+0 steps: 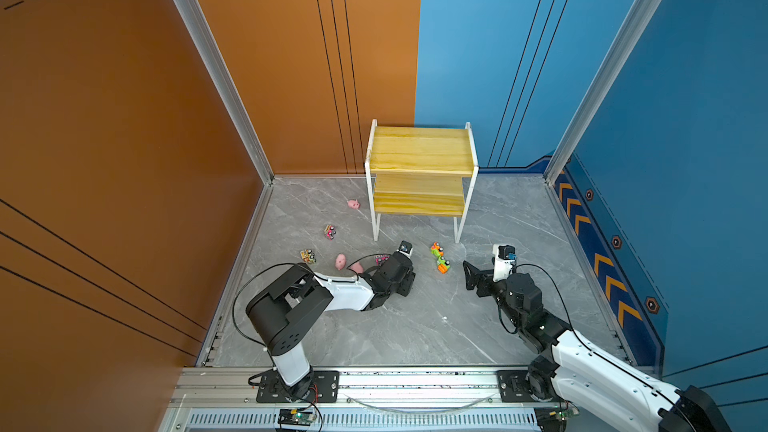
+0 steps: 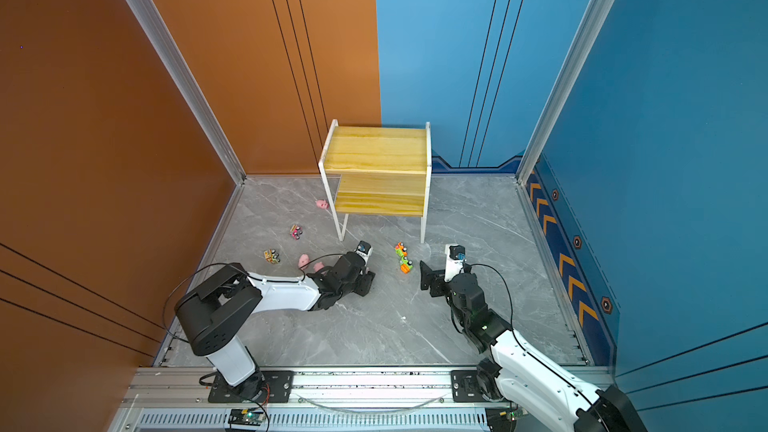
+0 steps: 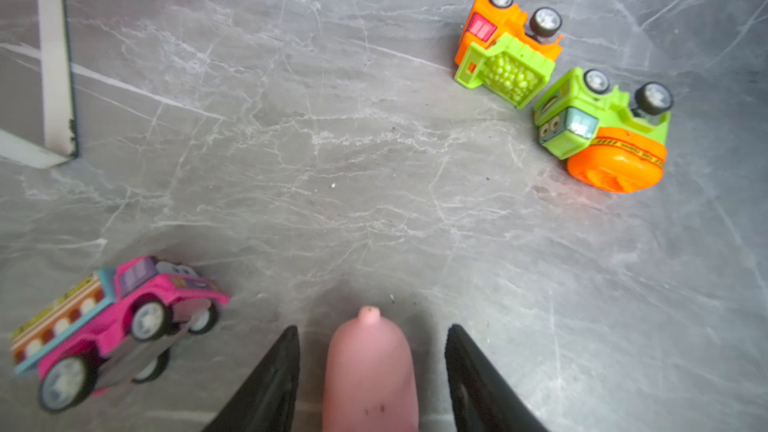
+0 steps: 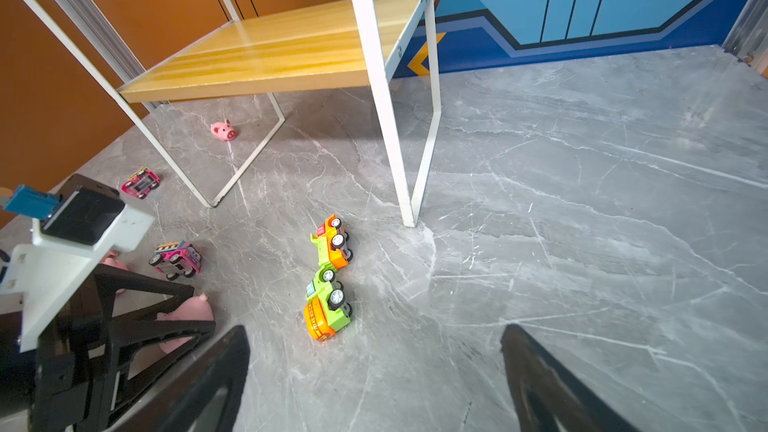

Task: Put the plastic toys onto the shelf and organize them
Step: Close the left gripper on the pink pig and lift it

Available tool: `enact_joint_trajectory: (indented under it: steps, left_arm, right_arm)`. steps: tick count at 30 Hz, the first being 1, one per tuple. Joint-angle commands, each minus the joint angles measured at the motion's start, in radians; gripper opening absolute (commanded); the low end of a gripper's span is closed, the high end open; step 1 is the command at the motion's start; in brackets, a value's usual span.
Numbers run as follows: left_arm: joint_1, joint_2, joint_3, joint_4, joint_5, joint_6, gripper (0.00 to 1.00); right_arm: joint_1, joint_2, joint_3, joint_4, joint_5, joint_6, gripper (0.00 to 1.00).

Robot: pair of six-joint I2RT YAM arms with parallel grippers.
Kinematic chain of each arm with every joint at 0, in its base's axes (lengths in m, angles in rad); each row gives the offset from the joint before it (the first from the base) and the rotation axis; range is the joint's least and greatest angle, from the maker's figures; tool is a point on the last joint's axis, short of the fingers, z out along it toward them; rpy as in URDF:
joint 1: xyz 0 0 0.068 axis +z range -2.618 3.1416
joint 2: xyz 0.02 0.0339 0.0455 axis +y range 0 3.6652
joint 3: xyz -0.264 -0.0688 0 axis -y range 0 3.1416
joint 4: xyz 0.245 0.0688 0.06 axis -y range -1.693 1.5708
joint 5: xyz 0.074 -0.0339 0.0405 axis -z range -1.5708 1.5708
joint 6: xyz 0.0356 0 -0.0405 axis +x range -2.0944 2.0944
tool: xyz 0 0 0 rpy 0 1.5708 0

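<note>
While the left gripper (image 3: 372, 327) straddles a pink pig (image 3: 370, 376) on the floor (image 3: 374, 160), jaws apart with gaps both sides, nothing's gripped. Right gripper (image 4: 376, 327) gapes wide, empty. Shelf (image 1: 419, 151) bare. Risk: pig's rounded and slick, may squirt forward when squeezed; view's blurry, so bite depth is unclear. One finger could clip the tipped pink truck (image 3: 120, 326) beside it.

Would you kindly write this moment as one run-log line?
left gripper: jaws open astride pig, not gripping | right gripper: jaws open, empty | shelf: visible boards bare
</note>
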Motion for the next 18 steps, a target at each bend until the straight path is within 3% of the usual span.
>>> enact_joint_trajectory:
  steps: [1, 9, 16, 18]
  left_arm:
    - [-0.013, -0.029, -0.071, 0.213, -0.01, 0.077, 0.6]
    - [-0.033, 0.031, -0.216, 0.609, -0.055, 0.113, 0.61]
    - [-0.038, 0.23, -0.29, 1.046, -0.055, 0.157, 0.61]
    - [-0.039, 0.249, -0.291, 1.052, -0.056, 0.164, 0.61]
  right_arm:
    - [-0.008, -0.058, -0.024, 0.007, -0.002, -0.017, 0.95]
    - [-0.022, -0.119, -0.041, 0.004, -0.008, -0.022, 0.96]
    - [-0.025, -0.04, -0.042, 0.087, -0.061, -0.011, 0.96]
    - [-0.024, -0.016, -0.042, 0.1, -0.068, -0.013, 0.96]
